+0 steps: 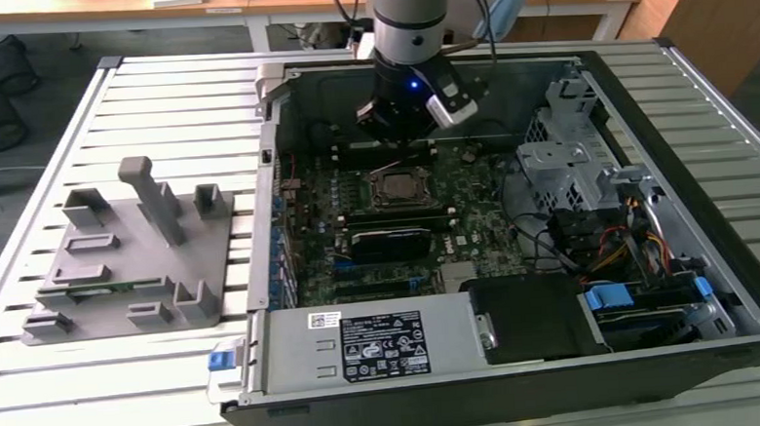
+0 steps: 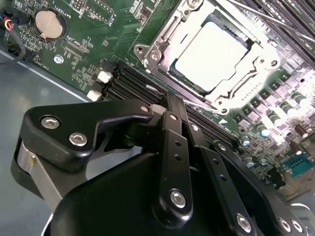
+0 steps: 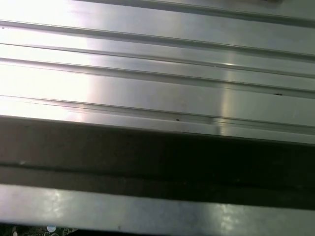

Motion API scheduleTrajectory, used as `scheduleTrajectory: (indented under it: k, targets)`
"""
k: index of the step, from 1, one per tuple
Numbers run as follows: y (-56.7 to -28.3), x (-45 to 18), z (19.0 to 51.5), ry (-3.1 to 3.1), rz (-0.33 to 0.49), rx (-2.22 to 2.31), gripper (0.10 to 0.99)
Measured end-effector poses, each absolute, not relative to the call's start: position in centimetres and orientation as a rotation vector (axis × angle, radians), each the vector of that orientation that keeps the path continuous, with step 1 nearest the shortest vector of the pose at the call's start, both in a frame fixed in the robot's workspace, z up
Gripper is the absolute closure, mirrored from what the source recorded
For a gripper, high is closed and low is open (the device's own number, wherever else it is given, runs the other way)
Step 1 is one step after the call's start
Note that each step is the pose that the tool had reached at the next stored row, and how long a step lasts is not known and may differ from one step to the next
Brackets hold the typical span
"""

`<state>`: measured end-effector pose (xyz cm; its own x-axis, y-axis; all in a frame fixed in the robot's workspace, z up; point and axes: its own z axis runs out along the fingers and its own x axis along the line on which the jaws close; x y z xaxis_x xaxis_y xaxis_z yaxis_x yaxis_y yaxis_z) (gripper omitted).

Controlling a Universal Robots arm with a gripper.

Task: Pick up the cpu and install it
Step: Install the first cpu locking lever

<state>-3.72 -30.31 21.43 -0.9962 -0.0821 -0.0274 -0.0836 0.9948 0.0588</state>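
Note:
The cpu [image 2: 209,51] lies flat in the socket frame [image 2: 152,54] on the green motherboard [image 2: 83,59], its silver top showing through the metal plate that sits over it. In the exterior view the cpu [image 1: 398,185] is at the middle of the open computer case [image 1: 735,282]. My gripper [image 1: 405,138] hangs inside the case just behind the socket. In the second wrist view the gripper [image 2: 170,101] has its black fingers drawn together with nothing between them, tips close to the thin wire lever [image 2: 197,102] along the socket's edge.
A grey holder block [image 1: 128,251] stands on the slatted table [image 1: 166,88] at the exterior view's left. Inside the case are a power supply [image 1: 367,342], a drive cage [image 1: 572,154] and cables [image 1: 603,250]. Ribbed silver metal [image 3: 157,93] fills the first wrist view.

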Motion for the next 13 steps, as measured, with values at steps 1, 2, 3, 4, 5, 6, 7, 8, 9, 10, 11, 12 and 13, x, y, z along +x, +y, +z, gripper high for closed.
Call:
scheduleTrajectory:
  k: [1, 2, 3, 4, 5, 6, 7, 8, 9, 10, 11, 12, 13]
  targets:
    - [-30.3, -3.7, 21.3, 3.113, 0.093, -0.129, 0.98]
    - [-30.3, -3.6, 21.3, 3.113, 0.093, -0.129, 0.98]
    - [-30.3, -3.6, 21.2, 3.113, 0.094, -0.129, 0.98]
    - [-30.3, -3.5, 21.1, 3.113, 0.094, -0.127, 0.98]
    - [-30.3, -3.5, 21.0, 3.113, 0.094, -0.125, 0.98]
    - [-30.3, -3.5, 20.9, 3.113, 0.094, -0.123, 0.98]
    - [-30.3, -3.4, 20.8, 3.113, 0.094, -0.121, 0.98]
    - [-30.3, -3.4, 20.7, 3.113, 0.094, -0.121, 0.98]
    - [-30.3, -3.4, 20.6, 3.113, 0.094, -0.121, 0.98]
    - [-30.3, -3.4, 20.5, 3.113, 0.094, -0.121, 0.98]
    - [-30.3, -3.4, 20.4, 3.113, 0.094, -0.121, 0.98]
    - [-30.3, -3.4, 20.3, 3.113, 0.094, -0.121, 0.98]
    - [-30.3, -3.4, 20.2, 3.113, 0.094, -0.121, 0.98]
